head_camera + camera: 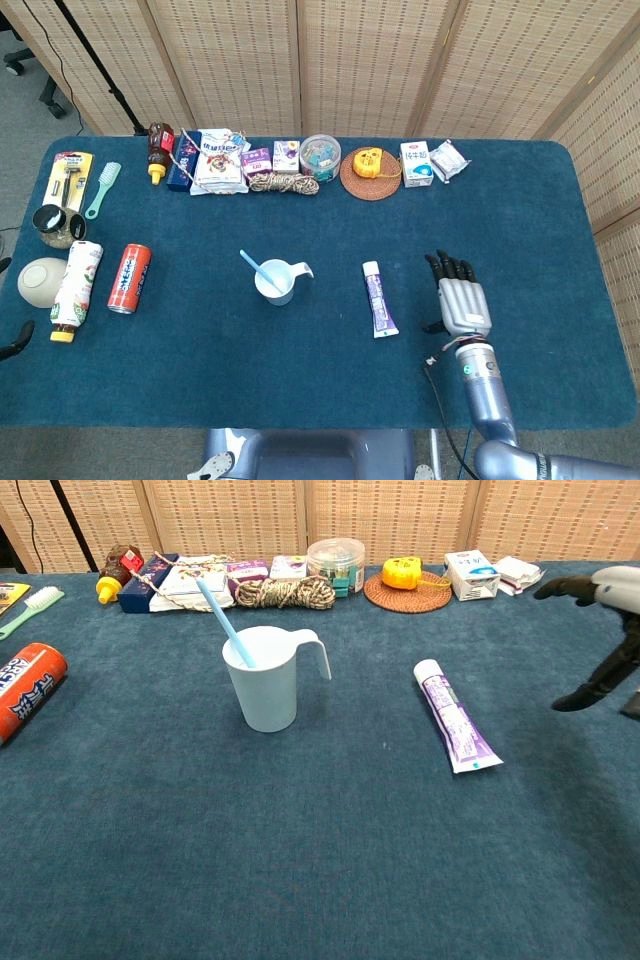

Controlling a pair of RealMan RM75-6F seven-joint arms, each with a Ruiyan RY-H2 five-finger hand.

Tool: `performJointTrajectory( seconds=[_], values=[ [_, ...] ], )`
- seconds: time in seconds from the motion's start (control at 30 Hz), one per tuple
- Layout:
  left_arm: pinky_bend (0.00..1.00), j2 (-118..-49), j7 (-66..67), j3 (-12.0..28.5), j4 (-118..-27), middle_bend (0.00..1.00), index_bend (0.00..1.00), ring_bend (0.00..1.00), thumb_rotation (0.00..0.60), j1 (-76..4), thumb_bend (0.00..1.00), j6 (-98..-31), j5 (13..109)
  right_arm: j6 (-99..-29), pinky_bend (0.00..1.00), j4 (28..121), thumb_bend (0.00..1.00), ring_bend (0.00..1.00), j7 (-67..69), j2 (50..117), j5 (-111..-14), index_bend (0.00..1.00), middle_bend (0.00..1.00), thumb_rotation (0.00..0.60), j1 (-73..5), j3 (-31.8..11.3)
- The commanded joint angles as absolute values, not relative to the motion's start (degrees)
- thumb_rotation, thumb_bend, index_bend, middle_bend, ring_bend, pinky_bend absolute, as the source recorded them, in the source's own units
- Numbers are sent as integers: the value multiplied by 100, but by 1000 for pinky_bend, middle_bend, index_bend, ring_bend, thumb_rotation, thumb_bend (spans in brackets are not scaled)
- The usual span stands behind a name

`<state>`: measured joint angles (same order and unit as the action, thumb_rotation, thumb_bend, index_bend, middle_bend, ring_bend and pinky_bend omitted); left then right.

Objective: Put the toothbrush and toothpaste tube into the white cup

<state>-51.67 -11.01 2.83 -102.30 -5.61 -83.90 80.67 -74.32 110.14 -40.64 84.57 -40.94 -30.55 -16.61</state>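
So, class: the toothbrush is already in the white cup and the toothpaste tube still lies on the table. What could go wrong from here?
1. The white cup is light and the toothbrush leans out of it, so dropping in the toothpaste tube could tip it.
2. The tube lies flat on the cloth, so the right hand may struggle to get its fingers under it.
3. The long tube might catch on the toothbrush and fail to go in.

Bright even overhead light, soft shadows, sharp
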Motion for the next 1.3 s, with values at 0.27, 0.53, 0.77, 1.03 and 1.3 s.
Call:
performJointTrajectory(
  seconds=[0.27,0.53,0.77,1.03,1.3],
  values=[
    [0,-5093,-1298,267,-10211,0,0,0,600,-522,349,-8293,8107,-7816,0,9786,0,0,-4532,10145,-3542,0,0,600,-3965,-2000],
    [0,-5080,-1313,288,-10203,0,0,0,600,-548,348,-8183,8079,-7685,0,8795,0,0,-4599,10841,-3281,0,0,600,-4277,-2053],
    [0,-5093,-1267,296,-10225,0,0,0,600,-554,348,-8150,8085,-7589,0,8303,0,0,-4488,10967,-3237,0,0,600,-4207,-1990],
    [0,-5121,-1124,286,-10276,0,0,0,600,-553,348,-8127,8105,-7616,0,7973,0,0,-4499,10642,-3374,0,0,600,-4021,-1899],
    [0,-5152,-923,283,-10357,0,0,0,600,-586,348,-8056,8091,-6642,0,8182,0,0,-4467,9875,-3108,0,0,600,-3945,-1951]
  ],
)
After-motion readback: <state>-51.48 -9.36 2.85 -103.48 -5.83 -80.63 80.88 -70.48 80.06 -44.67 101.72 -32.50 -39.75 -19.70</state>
